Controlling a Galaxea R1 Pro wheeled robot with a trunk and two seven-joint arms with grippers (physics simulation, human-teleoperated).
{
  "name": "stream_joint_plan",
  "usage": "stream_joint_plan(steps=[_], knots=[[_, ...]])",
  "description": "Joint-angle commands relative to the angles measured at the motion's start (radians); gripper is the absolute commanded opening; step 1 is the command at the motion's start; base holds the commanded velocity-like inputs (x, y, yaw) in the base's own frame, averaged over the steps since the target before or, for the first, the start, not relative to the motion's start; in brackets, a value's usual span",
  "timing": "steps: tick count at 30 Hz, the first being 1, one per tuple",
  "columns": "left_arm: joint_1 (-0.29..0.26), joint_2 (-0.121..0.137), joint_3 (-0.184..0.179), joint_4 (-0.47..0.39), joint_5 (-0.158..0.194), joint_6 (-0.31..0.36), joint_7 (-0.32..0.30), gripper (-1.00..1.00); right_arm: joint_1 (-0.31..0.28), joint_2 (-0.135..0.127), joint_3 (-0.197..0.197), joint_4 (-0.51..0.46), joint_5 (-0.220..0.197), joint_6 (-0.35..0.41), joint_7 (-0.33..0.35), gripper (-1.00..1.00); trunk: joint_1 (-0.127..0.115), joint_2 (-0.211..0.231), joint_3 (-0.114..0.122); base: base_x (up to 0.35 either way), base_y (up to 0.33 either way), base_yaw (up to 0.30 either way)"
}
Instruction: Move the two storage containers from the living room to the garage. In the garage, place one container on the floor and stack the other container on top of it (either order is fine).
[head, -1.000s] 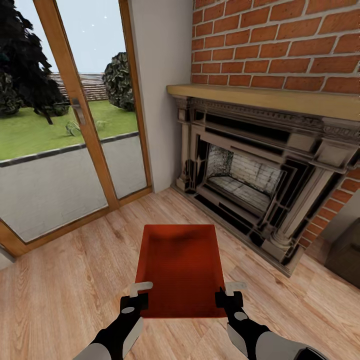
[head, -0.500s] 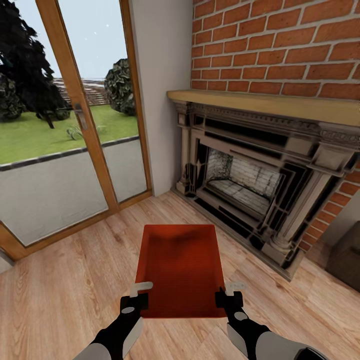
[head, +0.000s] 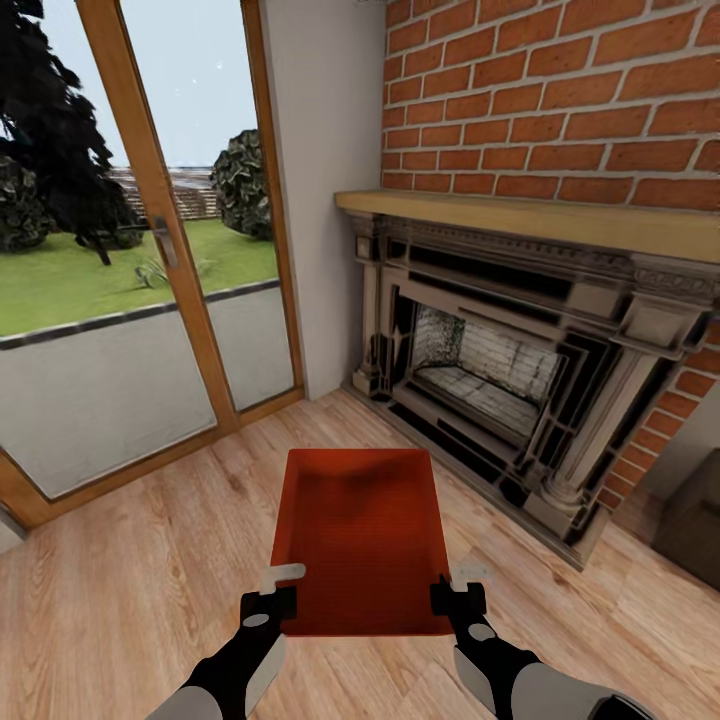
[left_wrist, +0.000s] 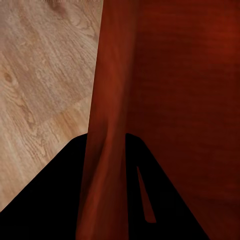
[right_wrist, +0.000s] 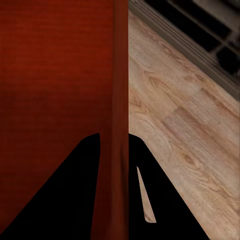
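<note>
— What are we holding?

— One storage container (head: 363, 540), orange-red and lidless, carried lengthwise in front of us above the light wood-plank floor (head: 130, 560) of the living room. Its near end sits between our two grippers and its far end points toward the corner by the fireplace (head: 500, 380).

— How do our grippers stand on it?

— The left gripper (head: 276, 590) is pinched on the container's left wall near the near corner. In the left wrist view that thin wall (left_wrist: 107, 125) runs straight down between the two dark fingers (left_wrist: 55, 200), one inside the box and one outside. The right gripper (head: 462, 587) does the same on the right wall; in the right wrist view the wall (right_wrist: 120, 100) passes between its fingers (right_wrist: 165, 200). The fingers are only black shapes in both wrist views, so we judge the contact from the wall sitting tight in the gap, which looks firm but we cannot swear to it.

— And around us?

— The red-brick wall (head: 560, 90) and its carved surround with a wooden mantel (head: 540, 215) are far right. A glass door (head: 130, 270) with an orange-wood frame is far left, with grass and dark trees outside. A dark piece of furniture (head: 690, 520) shows at the right edge.
</note>
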Motion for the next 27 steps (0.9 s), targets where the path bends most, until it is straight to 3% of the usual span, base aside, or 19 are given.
stream_joint_plan(steps=[1,15,27], knots=[[-0.001,0.000,-0.004,-0.002,0.005,0.000,0.007,-1.00,-0.001,0.000,0.016,0.005,-0.031,-0.010,0.000,-1.00,0.000,-0.001,0.000,0.000,0.000,0.000],[-0.001,0.000,-0.005,-0.002,0.005,0.000,0.007,-1.00,-0.001,0.000,0.016,0.005,-0.031,-0.010,0.000,-1.00,0.000,-0.001,0.022,0.000,0.000,0.000],[-0.001,0.000,-0.005,-0.002,0.005,0.000,0.007,-1.00,-0.001,0.000,0.015,0.005,-0.032,-0.009,-0.001,-1.00,0.000,-0.001,0.024,0.000,0.000,0.000]])
